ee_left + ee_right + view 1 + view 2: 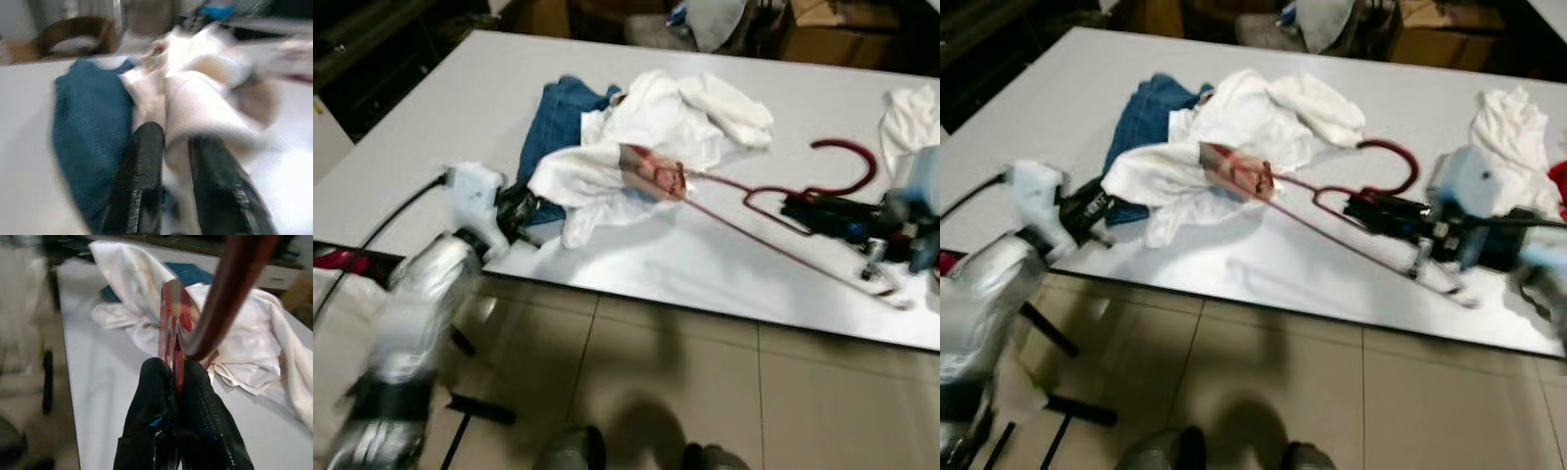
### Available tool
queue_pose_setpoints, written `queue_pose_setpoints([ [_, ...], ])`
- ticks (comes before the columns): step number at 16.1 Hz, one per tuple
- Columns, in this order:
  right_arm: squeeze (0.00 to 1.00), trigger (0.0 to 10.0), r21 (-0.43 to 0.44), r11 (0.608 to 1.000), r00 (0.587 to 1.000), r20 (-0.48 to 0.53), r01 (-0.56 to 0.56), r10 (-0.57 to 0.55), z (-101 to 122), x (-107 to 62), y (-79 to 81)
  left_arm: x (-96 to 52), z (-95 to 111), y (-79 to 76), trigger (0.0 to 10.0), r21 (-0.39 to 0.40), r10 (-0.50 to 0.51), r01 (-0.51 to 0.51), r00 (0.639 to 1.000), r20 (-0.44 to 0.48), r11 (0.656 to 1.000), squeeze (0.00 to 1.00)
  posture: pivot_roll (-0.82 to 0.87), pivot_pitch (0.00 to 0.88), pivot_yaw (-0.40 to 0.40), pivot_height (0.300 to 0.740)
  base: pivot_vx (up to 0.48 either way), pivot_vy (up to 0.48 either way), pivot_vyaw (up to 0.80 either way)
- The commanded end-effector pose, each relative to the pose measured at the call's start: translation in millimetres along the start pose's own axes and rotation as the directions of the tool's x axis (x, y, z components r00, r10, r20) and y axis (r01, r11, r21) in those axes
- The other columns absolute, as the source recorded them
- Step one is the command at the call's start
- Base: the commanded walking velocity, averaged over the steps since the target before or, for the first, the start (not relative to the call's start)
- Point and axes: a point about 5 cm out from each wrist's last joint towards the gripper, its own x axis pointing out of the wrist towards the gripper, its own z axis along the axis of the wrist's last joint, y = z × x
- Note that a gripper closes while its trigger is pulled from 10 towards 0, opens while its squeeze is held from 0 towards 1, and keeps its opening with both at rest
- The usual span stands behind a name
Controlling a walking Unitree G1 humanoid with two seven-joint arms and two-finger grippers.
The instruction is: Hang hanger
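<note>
The right gripper pinches the neck of the red hanger, held above the white table right of the clothes pile, presumably to work it into the white shirt, while the left gripper, slightly spread, holds up the shirt's edge between its fingers.

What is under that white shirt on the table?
Blue jeans poke out from under the white shirt; how far they run beneath is hidden. One end of the red hanger, held by the right gripper, lies on top of it, its tip in view.
</note>
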Motion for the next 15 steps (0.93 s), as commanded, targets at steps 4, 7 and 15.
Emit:
queue_pose_setpoints([
  [4,0.0,10.0,0.159,0.955,0.961,0.08,0.251,-0.266,-4,19.4,1.4,-13.5,37,-21.7,10.0,-0.126,-0.055,0.074,0.987,0.152,0.989,1.0,-0.08,0.108,0.039,0.74,0.0,0.0,0.0],
  [7,0.0,10.0,0.213,0.888,0.907,0.025,0.407,-0.421,-11,29.8,5.8,-7.1,47,-34.7,10.0,-0.226,0.027,0.02,0.979,0.203,0.974,1.0,-0.08,0.111,0.033,0.74,0.0,0.0,0.0],
  [15,0.0,10.0,0.234,0.767,0.8,-0.106,0.597,-0.59,-33,43.7,40.6,1.7,11,-45.5,10.0,0.004,0.15,-0.15,0.989,0.006,0.989,1.0,-0.12,0.119,0.043,0.74,0.0,0.0,0.0],
])
